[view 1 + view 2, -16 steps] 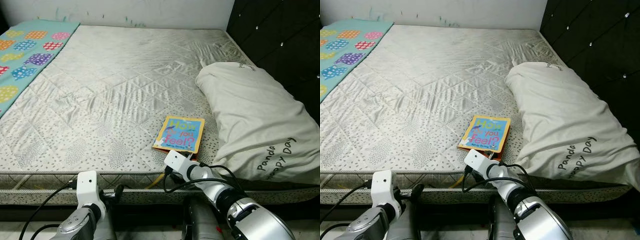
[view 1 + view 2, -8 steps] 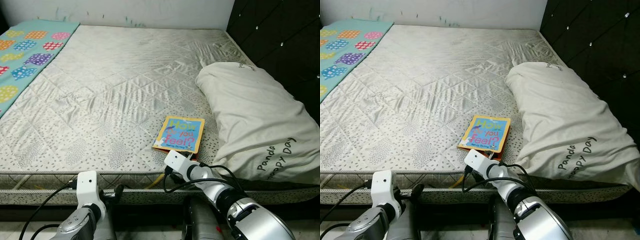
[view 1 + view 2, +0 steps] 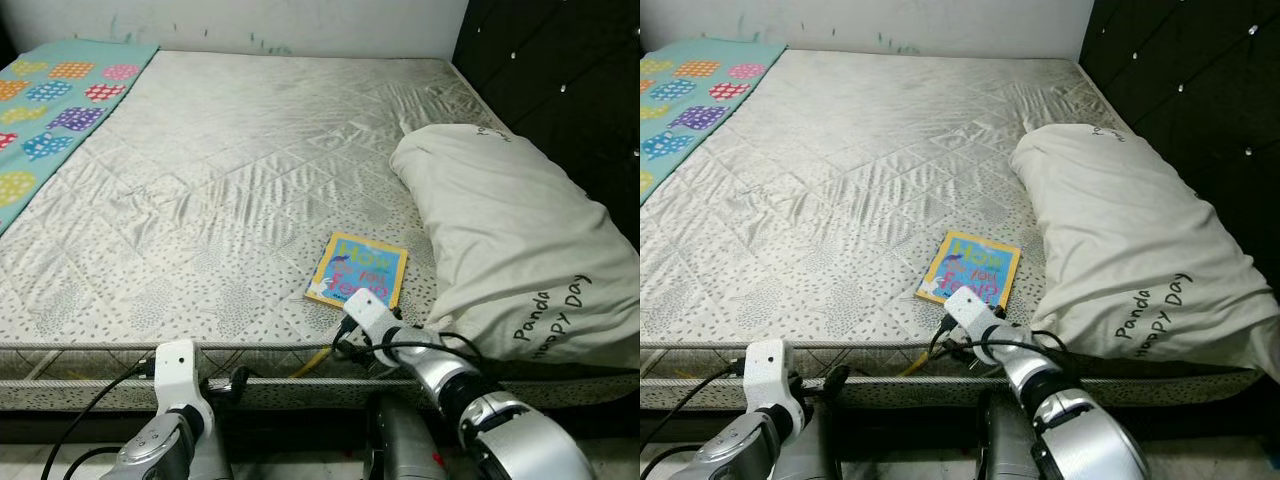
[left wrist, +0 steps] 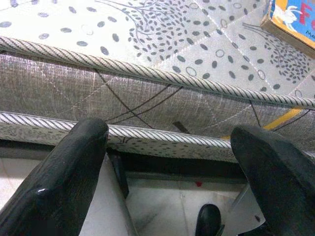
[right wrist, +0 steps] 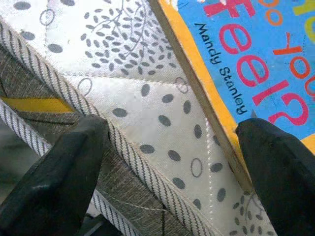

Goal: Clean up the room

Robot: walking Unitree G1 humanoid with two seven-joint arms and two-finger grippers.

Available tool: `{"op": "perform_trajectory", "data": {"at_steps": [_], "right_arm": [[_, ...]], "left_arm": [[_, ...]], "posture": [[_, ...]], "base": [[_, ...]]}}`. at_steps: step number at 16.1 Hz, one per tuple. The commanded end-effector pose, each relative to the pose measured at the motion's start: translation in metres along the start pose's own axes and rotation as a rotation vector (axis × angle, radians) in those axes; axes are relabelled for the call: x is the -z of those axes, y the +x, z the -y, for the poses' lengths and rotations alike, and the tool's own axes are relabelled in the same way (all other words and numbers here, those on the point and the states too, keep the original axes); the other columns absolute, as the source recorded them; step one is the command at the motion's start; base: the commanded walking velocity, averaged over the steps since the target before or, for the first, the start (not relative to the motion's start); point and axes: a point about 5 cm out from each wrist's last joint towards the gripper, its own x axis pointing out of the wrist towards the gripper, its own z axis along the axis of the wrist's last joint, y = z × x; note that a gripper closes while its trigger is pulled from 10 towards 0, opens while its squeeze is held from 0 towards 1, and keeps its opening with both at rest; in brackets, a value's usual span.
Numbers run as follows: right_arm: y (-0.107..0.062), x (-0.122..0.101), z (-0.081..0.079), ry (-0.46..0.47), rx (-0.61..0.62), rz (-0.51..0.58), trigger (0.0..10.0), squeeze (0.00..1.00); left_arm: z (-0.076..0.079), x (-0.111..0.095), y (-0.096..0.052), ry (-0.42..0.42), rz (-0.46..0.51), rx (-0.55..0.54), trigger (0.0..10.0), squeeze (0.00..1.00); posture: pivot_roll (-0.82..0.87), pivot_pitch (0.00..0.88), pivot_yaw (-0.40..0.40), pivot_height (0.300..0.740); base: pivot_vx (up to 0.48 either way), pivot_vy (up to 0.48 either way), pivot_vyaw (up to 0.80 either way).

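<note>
The right gripper [image 5: 167, 162] has been reaching further forward over the mattress [image 3: 230, 190] edge, its wrist now overlapping the near end of the book [image 3: 358, 271], whose raised cover has dropped flat. In the right wrist view its fingers [image 5: 54, 177] are spreading wide apart, one over the piped edge, the other at the book's yellow-edged cover. The book is lying flat, lower centre of the frame, just beside the white pillow [image 3: 510, 240]. The left gripper [image 4: 167, 162] is hanging low at lower left, fingers apart, facing the mattress side. A patterned blanket [image 3: 50, 110] is lying upper left.
</note>
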Motion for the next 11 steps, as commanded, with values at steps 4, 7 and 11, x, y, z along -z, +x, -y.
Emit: {"op": "perform_trajectory", "data": {"at_steps": [4, 7, 11], "right_arm": [[-0.002, -0.008, 0.015, 0.015, 0.076, 0.005, 10.0, 0.0], [-0.004, -0.008, 0.013, 0.073, -0.013, 0.012, 10.0, 0.0], [-0.005, 0.012, -0.001, 0.061, -0.178, -0.041, 10.0, 0.0]], "left_arm": [[-0.001, 0.002, 0.0, -0.008, -0.012, -0.005, 10.0, 0.0], [-0.002, 0.002, -0.001, -0.01, -0.011, -0.008, 10.0, 0.0], [-0.002, 0.001, 0.0, -0.011, -0.012, -0.011, 10.0, 0.0]], "posture": [[0.05, 0.008, -0.064, 0.558], [0.05, 0.01, -0.065, 0.558], [0.04, 0.012, -0.064, 0.558]], "base": [[0.0, 0.0, 0.0], [0.0, 0.0, 0.0], [0.0, 0.0, 0.0]]}}
